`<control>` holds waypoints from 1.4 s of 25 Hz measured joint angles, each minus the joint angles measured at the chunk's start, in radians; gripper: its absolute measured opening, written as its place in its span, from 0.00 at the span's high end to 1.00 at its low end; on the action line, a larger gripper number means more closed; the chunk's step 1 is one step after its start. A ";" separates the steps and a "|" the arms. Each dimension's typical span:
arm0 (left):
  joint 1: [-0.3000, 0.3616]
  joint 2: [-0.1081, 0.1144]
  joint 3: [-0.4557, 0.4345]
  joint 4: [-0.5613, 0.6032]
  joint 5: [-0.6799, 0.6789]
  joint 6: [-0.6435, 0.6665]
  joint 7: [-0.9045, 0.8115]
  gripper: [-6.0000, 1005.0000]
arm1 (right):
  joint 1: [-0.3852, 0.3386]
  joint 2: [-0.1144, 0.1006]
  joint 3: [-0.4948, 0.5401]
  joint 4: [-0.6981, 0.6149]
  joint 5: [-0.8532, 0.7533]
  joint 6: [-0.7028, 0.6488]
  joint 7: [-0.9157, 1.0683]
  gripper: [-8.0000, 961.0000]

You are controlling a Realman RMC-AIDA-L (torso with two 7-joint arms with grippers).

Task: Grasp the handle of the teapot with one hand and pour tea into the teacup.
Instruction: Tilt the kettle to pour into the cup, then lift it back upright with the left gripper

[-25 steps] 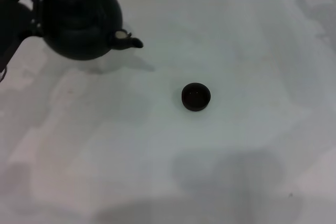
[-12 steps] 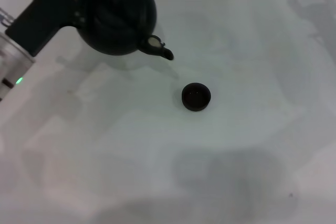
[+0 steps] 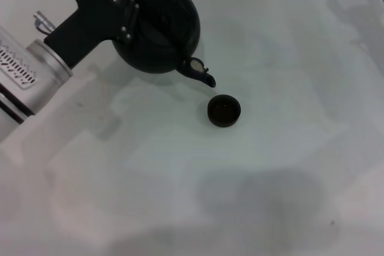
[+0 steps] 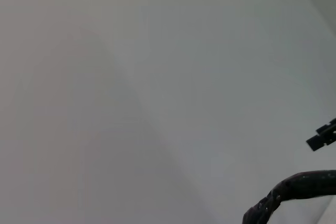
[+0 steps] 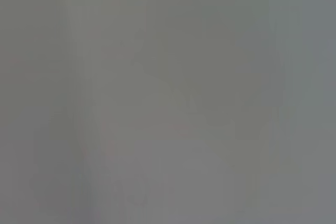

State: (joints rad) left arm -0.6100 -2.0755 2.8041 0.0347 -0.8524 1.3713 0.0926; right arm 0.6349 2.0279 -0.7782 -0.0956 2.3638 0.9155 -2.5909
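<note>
In the head view, the teapot [image 3: 159,25] is seen in the upper left of the frame, lifted above the pale surface [image 3: 180,178] and tilted so that its short spout [image 3: 201,75] points down and toward the right. The left gripper [image 3: 123,4] is placed against the upper left side of the teapot, at the end of a black and silver arm that enters from the left edge. It appears closed on the handle, though the handle itself is hidden against the dark body in this view. The teacup [image 3: 224,110] stands upright on the surface just right of and below the centre of the frame. The spout tip is seen just above and to the left of the cup's rim, near it but apart from it. No liquid can be made out between spout and cup.

In the left wrist view, a dark curved piece that appears to be the handle [image 4: 294,195] is seen in the lower right corner against the plain surface. Of the right arm only a dark fragment is seen at the upper right corner of the head view; its gripper is not shown.
</note>
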 joint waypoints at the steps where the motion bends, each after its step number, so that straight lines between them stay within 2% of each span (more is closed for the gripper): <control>1: -0.003 0.000 0.000 0.000 0.005 -0.002 0.002 0.90 | -0.001 0.000 0.000 0.000 0.000 0.000 0.000 0.11; 9: -0.043 0.000 0.000 0.001 0.044 -0.050 0.002 0.90 | -0.006 0.000 0.001 0.002 0.000 0.000 0.000 0.11; 35: -0.078 0.002 0.000 -0.003 0.103 -0.092 0.089 0.90 | -0.005 0.000 0.000 0.005 0.002 0.000 0.004 0.11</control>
State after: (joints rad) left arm -0.6877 -2.0739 2.8041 0.0316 -0.7496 1.2789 0.1812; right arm 0.6301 2.0279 -0.7777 -0.0905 2.3654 0.9157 -2.5872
